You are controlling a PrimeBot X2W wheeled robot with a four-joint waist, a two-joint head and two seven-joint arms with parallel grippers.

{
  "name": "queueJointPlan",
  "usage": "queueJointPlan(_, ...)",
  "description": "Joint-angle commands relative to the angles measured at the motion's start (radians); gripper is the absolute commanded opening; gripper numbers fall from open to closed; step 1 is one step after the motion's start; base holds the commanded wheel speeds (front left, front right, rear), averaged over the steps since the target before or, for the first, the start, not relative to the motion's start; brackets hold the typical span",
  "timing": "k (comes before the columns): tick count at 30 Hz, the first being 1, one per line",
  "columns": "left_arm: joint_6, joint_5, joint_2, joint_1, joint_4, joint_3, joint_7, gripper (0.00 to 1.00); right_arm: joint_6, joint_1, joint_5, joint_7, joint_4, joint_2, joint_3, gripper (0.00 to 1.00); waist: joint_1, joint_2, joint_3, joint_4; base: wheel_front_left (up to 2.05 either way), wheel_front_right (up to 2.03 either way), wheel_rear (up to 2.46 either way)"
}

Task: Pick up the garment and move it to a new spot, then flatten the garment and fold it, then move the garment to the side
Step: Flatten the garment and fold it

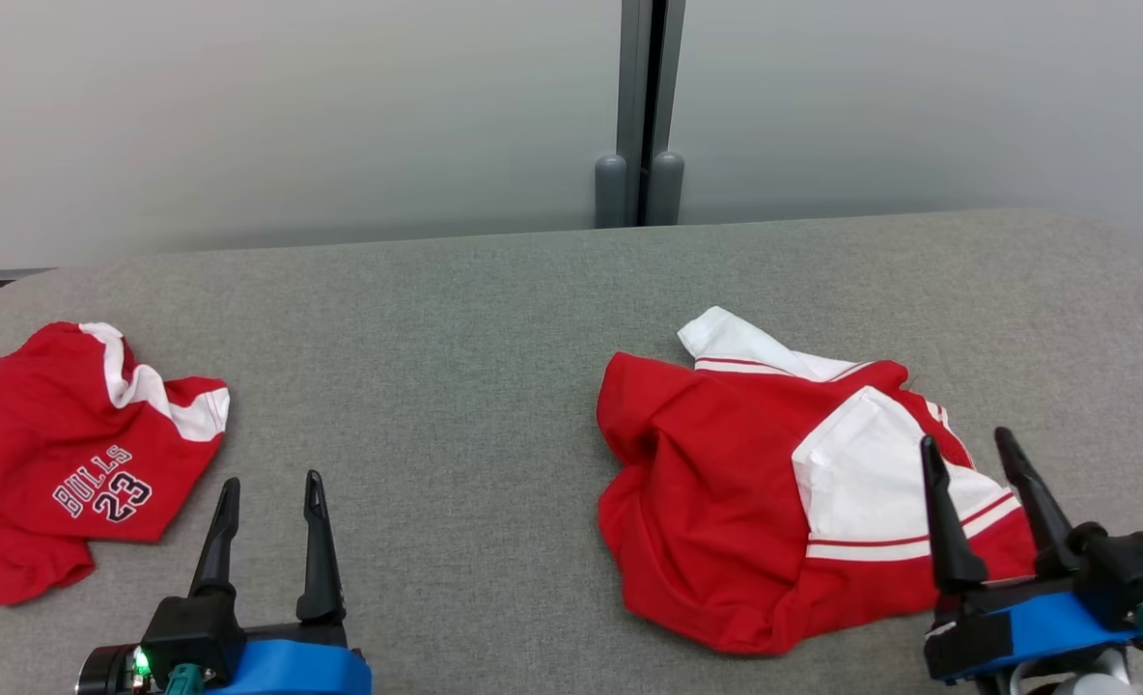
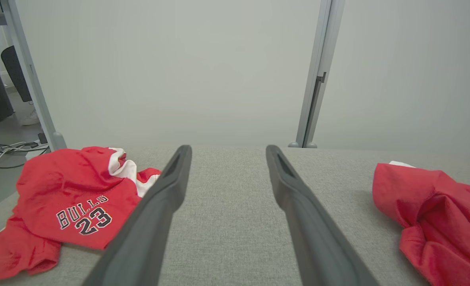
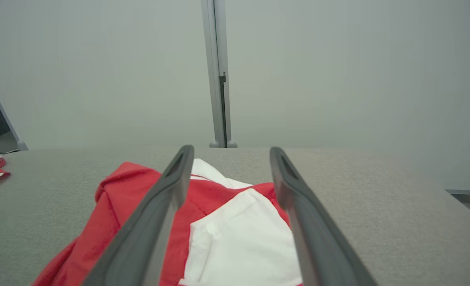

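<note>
"BULLS 23" on red jersey point(image 1: 69, 454)

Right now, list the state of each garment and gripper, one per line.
Red-and-white fabric garment at right: crumpled on the grey fabric table, unheld.
Red BULLS 23 jersey at left: crumpled, unheld.
Left gripper: open, empty.
Right gripper: open, over the garment.

The garment point(image 1: 716, 483) lies on the surface point(image 1: 475, 319), right of centre and toward the near edge. A second garment point(image 1: 50, 454) lies at the left edge, well apart from the first. The left gripper point(image 1: 272, 477) stands at the near edge between the two garments, just beside the second. The right gripper point(image 1: 966, 435) stands at the near right corner, over the first garment's right part. A post point(image 1: 641, 145) stands behind the far edge.
</note>
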Motion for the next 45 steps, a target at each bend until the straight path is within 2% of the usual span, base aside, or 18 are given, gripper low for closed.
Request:
queueJointPlan(1, -0.005, 0.003, 0.0, 0.009, -0.004, 0.003, -0.003, 1.0, 0.0, 0.022, -0.006, -0.001, -0.027, 0.012, 0.015, 1.0, 0.0001, 0.0001, -0.003, 0.001, 0.0, 0.0, 0.0)
queueJointPlan(17, -0.004, -0.002, 0.0, -0.027, 0.007, -0.002, -0.003, 1.0, 0.0, 0.03, -0.011, -0.001, -0.021, 0.046, 0.065, 1.0, 0.0001, 0.0001, 0.009, -0.007, 0.0, 0.0, 0.0)
queueJointPlan(24, -0.039, 0.009, 0.0, -0.131, 0.066, -0.076, -0.003, 1.0, 0.0, 0.0, -0.008, -0.001, -0.027, 0.041, 0.077, 1.0, 0.0001, 0.0001, 0.042, -0.05, 0.0, 0.0, 0.0)
queueJointPlan(34, -0.119, 0.06, 0.0, -0.317, 0.311, -0.219, -0.003, 1.0, 0.0, -0.027, -0.004, -0.001, -0.027, 0.035, 0.067, 1.0, 0.0001, 0.0001, 0.103, -0.139, 0.0, 0.0, 0.0)
queueJointPlan(45, -0.144, 0.07, 0.001, -0.445, 0.61, -0.397, -0.003, 1.0, 0.0, -0.046, 0.003, -0.001, -0.016, 0.034, 0.06, 1.0, 0.0001, 0.0001, 0.14, -0.202, 0.0, 0.0, 0.0)
